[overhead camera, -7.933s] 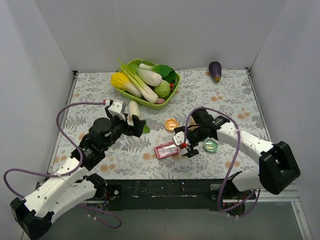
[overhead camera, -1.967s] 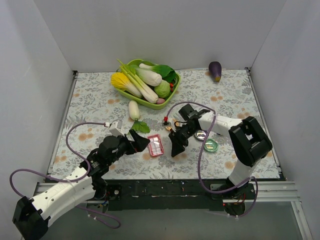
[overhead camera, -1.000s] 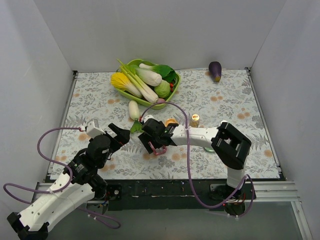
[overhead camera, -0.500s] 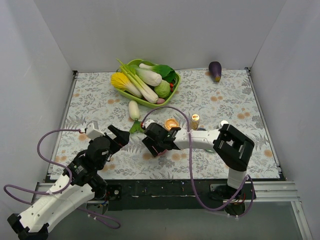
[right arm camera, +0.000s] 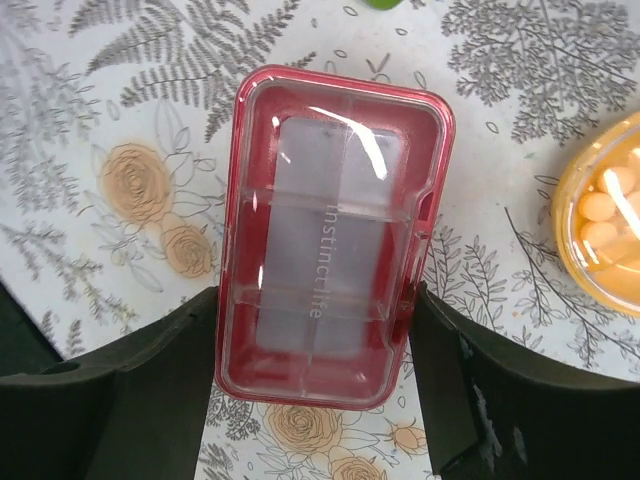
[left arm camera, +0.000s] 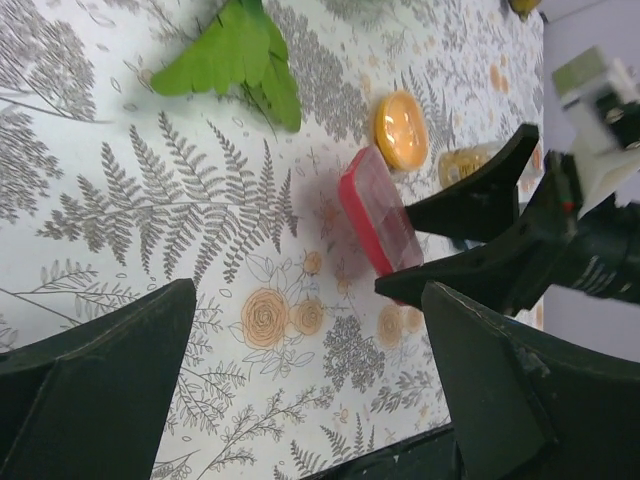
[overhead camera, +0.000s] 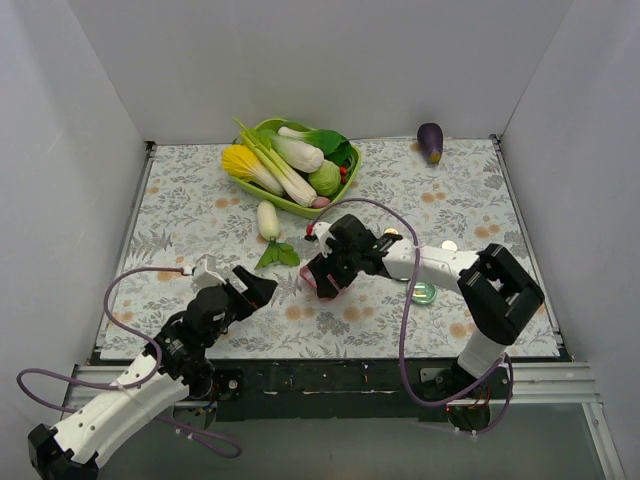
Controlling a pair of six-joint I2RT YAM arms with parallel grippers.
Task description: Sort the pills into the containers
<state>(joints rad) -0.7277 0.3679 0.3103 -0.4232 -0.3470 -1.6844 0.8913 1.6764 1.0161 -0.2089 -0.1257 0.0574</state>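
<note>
Currently the left gripper is nearest, low over the flowered table at front left. Its jaws are wide apart with nothing between them, and it points toward the middle.

Just beyond it, near table centre, lies the container, a pink-red box with a clear top and dividers visible through it. The right gripper straddles the box's near end, with one finger along each long side, at the rim. The jaws are apart by the box's width. They are pressing on it.

Just beside the container, to its right in the wrist view, sits an orange lid holding the pills, which are pale and oblong.

A green leaf lies flat on the table behind the left gripper. A white radish lies beyond the leaf. The green bowl of vegetables sits further back. An eggplant lies at the back edge, right of centre.
</note>
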